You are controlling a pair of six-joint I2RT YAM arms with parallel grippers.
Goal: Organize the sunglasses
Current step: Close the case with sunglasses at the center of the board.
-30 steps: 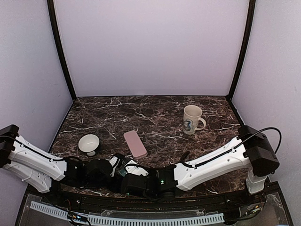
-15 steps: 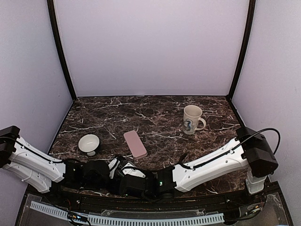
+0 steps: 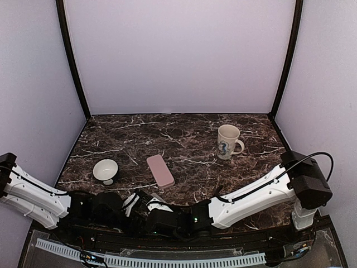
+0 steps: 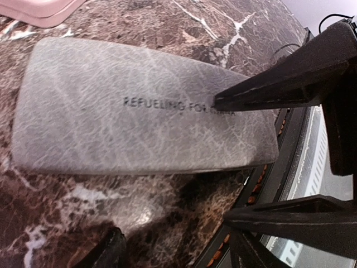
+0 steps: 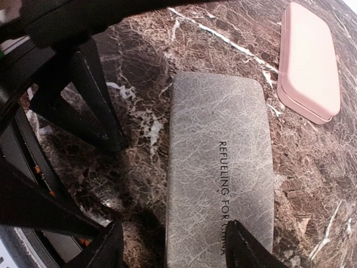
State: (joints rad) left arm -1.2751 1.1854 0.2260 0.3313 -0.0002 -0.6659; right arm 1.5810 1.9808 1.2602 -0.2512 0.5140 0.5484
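Observation:
No sunglasses show in any view. A closed grey case (image 4: 139, 106) with dark lettering lies flat on the marble near the table's front edge, seen lengthwise in the right wrist view (image 5: 220, 178). My left gripper (image 4: 178, 248) is open just short of the case's long side, with only marble between its fingers. My right gripper (image 5: 175, 251) is open at the case's near end. One of its fingers (image 5: 245, 248) is over the lid by the lettering and the other is off the case's side. That finger (image 4: 268, 89) also crosses the left wrist view.
A closed pink case (image 3: 160, 170) lies mid-table, just beyond the grey one (image 5: 309, 61). A white bowl (image 3: 105, 170) stands to the left and a white mug (image 3: 228, 141) at the back right. The table's black front rail (image 4: 290, 167) runs right beside both grippers.
My right gripper's jaws have spread apart from nearly shut. Both wrists have sunk slightly toward the near edge. The grey case has not visibly moved.

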